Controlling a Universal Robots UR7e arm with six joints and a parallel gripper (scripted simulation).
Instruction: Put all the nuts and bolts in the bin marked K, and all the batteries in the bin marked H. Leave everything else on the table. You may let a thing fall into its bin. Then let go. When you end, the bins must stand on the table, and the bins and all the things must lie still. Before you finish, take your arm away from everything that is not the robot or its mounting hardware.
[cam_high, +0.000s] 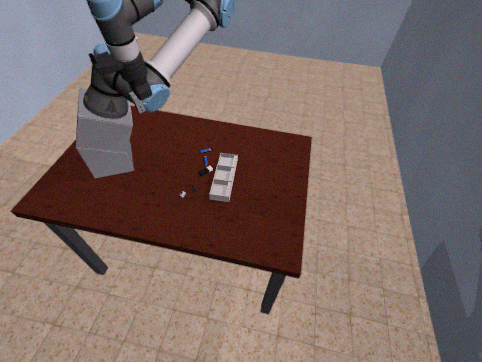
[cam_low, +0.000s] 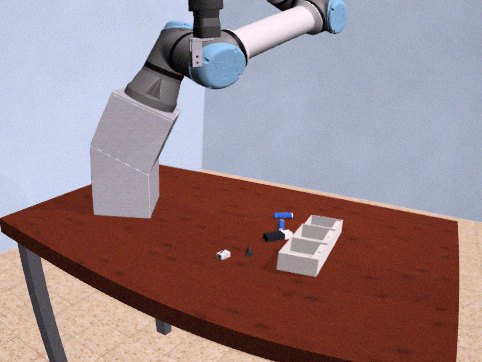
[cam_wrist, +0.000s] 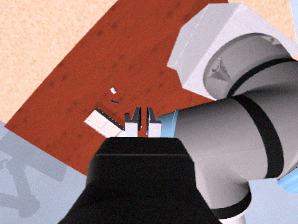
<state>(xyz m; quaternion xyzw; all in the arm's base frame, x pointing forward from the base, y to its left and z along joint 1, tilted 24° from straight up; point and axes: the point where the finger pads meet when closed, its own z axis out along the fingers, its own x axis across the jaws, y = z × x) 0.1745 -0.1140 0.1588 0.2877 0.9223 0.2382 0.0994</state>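
A white tray of three bins (cam_high: 224, 176) stands mid-table; I cannot read its letters. Two blue batteries (cam_high: 205, 150) (cam_high: 205, 160) lie just left of its far end. A black and white block (cam_high: 206, 170) lies beside them, touching the tray's side. A small dark bolt-like piece (cam_high: 194, 189) and a small white piece (cam_high: 183, 194) lie further left, apart from the tray. My gripper (cam_wrist: 143, 114) is high up by the robot's base, far from all of these. Its fingers stand close together with nothing between them.
The grey robot pedestal (cam_high: 105, 142) stands on the table's far left corner, with the arm folded above it (cam_low: 210, 50). The tray also shows in the wrist view (cam_wrist: 102, 122), left of the fingers. The table's edges lie all around.
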